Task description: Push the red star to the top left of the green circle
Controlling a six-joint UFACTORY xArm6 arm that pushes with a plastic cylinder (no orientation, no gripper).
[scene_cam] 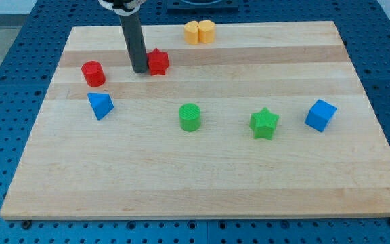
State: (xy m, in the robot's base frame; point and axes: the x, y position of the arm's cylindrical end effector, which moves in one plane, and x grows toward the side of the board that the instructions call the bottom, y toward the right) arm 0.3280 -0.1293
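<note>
The red star [158, 62] lies near the top of the wooden board, left of centre. The green circle [190, 116] stands in the middle of the board, below and to the right of the star. My tip [139, 70] rests on the board right against the star's left side. The dark rod rises from there out of the view's top.
A red cylinder [93, 73] and a blue triangle [101, 105] lie at the left. A green star [264, 123] and a blue cube [320, 115] lie at the right. Two yellow blocks [200, 32] sit at the top edge. The board's edge [202, 215] runs along the bottom.
</note>
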